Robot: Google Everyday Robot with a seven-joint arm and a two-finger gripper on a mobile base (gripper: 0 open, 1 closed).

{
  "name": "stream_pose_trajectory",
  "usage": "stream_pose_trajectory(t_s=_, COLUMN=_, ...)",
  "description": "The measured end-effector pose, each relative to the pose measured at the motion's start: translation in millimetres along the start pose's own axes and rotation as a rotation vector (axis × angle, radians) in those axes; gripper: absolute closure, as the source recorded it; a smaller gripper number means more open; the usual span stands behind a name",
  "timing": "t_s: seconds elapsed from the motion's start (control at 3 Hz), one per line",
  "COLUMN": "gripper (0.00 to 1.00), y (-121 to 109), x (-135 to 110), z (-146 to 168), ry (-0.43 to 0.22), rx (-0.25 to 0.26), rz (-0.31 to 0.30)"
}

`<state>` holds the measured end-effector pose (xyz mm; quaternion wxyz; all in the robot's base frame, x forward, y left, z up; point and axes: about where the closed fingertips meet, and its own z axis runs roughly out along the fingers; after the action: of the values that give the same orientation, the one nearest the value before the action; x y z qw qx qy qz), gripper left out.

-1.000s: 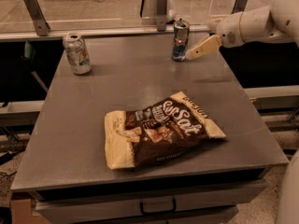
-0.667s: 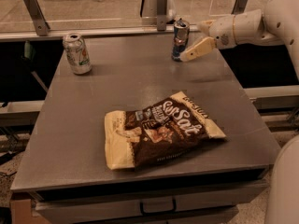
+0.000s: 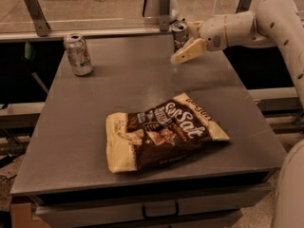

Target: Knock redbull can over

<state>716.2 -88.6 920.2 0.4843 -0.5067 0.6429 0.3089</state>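
The redbull can (image 3: 178,33) is a slim blue-and-silver can standing at the far edge of the grey table (image 3: 142,82), right of middle. My gripper (image 3: 186,51) comes in from the right on a white arm (image 3: 266,18) and is pressed against the can's right side. It covers the can's lower right part. The can looks slightly tilted to the left, with its top still up.
A wider white-silver can with green marks (image 3: 78,54) stands at the table's far left. A brown and cream snack bag (image 3: 161,134) lies flat in the middle front. A metal rail with posts (image 3: 33,6) runs behind the table. Drawers sit below the front edge.
My gripper has moved left, from just right of the redbull can to against it. The can has shifted a little to the left. The other can and the bag have not moved.
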Motion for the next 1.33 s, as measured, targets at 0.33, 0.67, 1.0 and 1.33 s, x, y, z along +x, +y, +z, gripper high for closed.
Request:
stream_pose_trajectory(t_s=0.33, gripper=0.0, y=38.6, x=-34.1, z=13.4, ry=-0.059, rx=-0.097, rz=-0.024)
stream_pose_trajectory(t_s=0.67, gripper=0.0, y=62.5, x=-50.7, z=17.9, ry=-0.077, rx=-0.146, rz=-0.037)
stream_pose_trajectory(t_s=1.0, gripper=0.0, y=70.8, x=-54.5, z=10.4, ry=-0.073, rx=-0.137, rz=-0.033)
stream_pose_trajectory(t_s=1.33, gripper=0.0, y=44.6, x=-39.7, z=-26.0, ry=-0.027, rx=-0.002, rz=-0.018)
